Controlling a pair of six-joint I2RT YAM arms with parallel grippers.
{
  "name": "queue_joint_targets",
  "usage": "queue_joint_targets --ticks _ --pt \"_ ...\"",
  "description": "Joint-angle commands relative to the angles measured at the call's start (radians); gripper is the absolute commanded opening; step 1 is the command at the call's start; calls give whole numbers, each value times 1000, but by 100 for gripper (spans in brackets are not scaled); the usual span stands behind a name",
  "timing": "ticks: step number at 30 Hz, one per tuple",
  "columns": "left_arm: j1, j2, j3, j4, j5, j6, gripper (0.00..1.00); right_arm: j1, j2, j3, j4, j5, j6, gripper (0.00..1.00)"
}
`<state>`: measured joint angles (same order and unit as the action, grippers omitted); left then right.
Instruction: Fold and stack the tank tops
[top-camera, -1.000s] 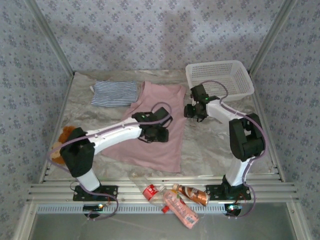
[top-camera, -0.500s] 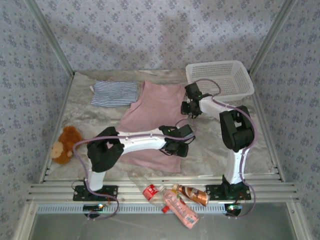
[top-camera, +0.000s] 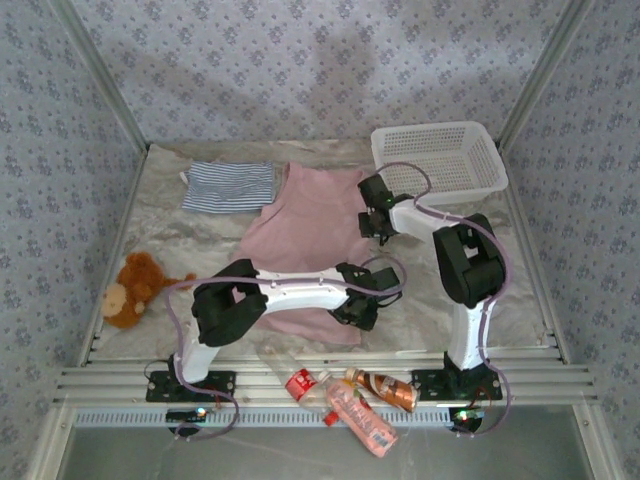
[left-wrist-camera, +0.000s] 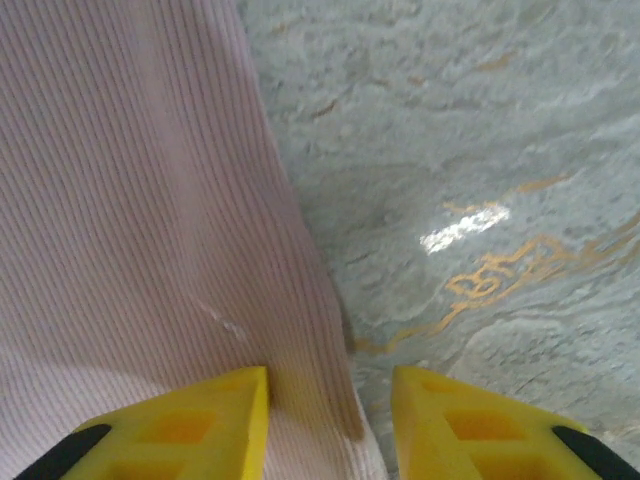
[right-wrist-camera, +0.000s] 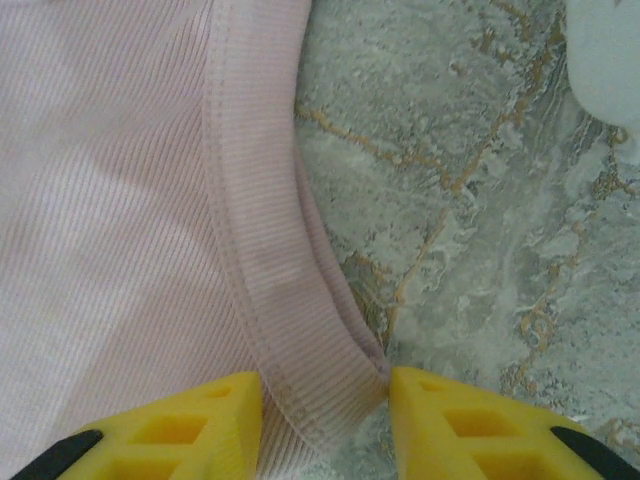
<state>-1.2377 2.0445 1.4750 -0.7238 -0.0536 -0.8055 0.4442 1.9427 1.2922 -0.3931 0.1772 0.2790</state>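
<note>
Left end effector (left-wrist-camera: 330, 400) and right end effector (right-wrist-camera: 325, 400) both stand parted and empty, the pink tank top's (top-camera: 305, 235) side edge between each one's fingers. Judged limp, light cloth: pinch the edge band.

There are two tank tops, one striped top (top-camera: 230, 187) and one pink top (top-camera: 305, 225). There is one white basket (top-camera: 430, 127) and one brown plush toy (top-camera: 130, 290). Three bottles are counted: a clear bottle (top-camera: 298, 380), a pink bottle (top-camera: 362, 422) and a brown bottle (top-camera: 388, 390). Two robot arms stand there, the left arm (top-camera: 290, 290) and the right arm (top-camera: 465, 265).
</note>
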Motion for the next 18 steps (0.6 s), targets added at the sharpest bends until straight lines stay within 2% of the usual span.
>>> queue_joint_targets --ticks 1,8,13,15,18 --pt "-13 5 20 -71 -25 14 34 15 -22 3 -52 73 -30 41" --pt "-37 9 28 -105 -17 24 29 21 -24 -27 -110 70 -9 41" --pt "-42 18 28 -109 -12 35 21 11 -3 -34 -73 57 -10 41" --pt "-42 19 33 -120 -17 43 17 10 12 -25 -52 47 -13 38" --pt "-42 14 39 -132 -25 47 10 10 29 -1 -48 33 -22 28"
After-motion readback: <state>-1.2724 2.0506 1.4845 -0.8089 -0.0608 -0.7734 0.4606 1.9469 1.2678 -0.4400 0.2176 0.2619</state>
